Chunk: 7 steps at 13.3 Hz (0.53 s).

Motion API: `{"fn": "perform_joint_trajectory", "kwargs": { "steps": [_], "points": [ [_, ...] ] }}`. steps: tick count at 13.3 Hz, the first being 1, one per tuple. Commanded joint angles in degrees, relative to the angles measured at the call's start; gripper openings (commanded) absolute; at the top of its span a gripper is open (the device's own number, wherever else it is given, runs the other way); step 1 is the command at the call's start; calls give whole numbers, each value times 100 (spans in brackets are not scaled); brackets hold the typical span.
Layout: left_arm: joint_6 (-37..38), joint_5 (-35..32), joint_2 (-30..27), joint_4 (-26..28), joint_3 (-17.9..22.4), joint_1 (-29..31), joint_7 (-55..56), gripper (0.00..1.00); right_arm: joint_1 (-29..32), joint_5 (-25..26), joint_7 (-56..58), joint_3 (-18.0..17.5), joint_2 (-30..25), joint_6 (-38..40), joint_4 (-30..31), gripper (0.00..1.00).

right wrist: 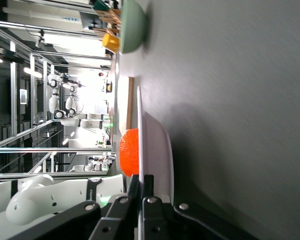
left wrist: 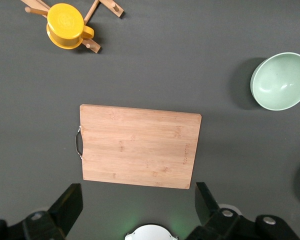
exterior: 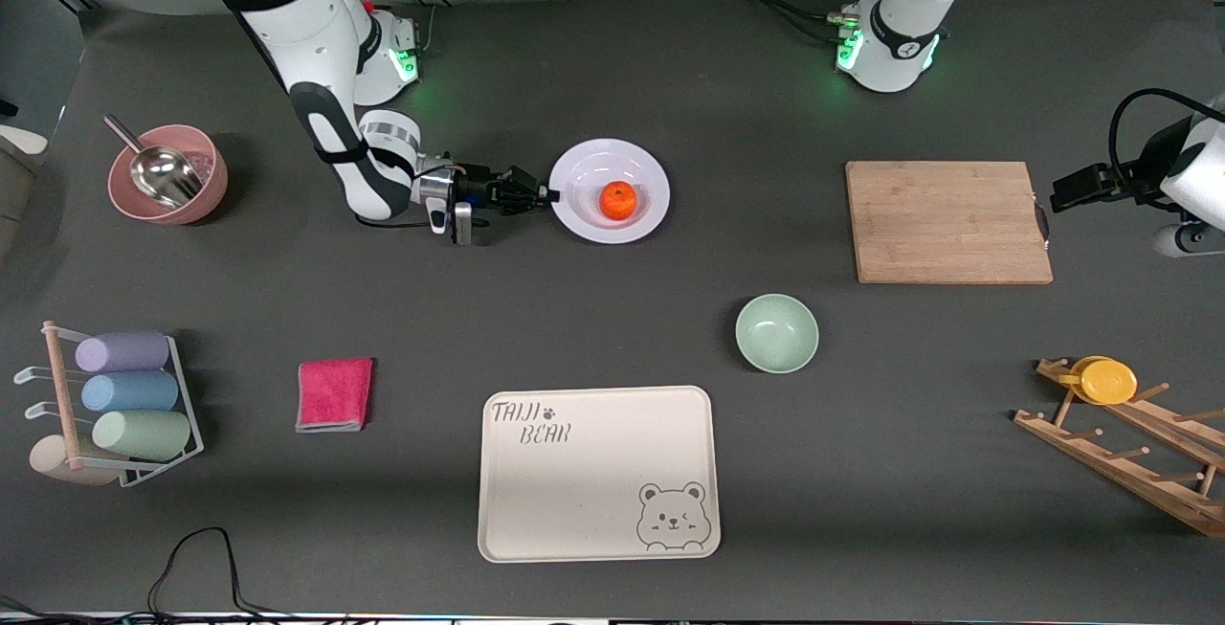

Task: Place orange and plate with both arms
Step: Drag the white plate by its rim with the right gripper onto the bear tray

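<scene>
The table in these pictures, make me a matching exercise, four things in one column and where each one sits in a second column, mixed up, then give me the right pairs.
Things:
1. orange
2. metal scoop
3. yellow cup
4. right gripper

Places:
A. on the wooden peg rack
B. shut on the rim of the white plate
C. in the pink bowl
D. in the middle of the white plate

Pairs: 1-D, 2-C, 3-A, 4-B
</scene>
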State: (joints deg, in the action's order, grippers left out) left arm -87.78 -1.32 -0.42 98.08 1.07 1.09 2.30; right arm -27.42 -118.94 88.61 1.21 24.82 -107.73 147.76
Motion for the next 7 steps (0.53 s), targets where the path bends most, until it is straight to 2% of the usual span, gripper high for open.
{"fn": "perform_joint_trajectory", "kwargs": {
  "steps": [1,4,7],
  "points": [
    [279,-70,59,-201,-27,-30,112,100,53,-86,-123,-25,-819,24,288,0],
    [314,-70,68,-201,-36,-47,112,100,35,-33,-869,-25,-1522,7,438,0],
    [314,-70,68,-201,-36,-56,112,100,53,536,-1922,28,-2164,-46,464,0]
  ]
}}
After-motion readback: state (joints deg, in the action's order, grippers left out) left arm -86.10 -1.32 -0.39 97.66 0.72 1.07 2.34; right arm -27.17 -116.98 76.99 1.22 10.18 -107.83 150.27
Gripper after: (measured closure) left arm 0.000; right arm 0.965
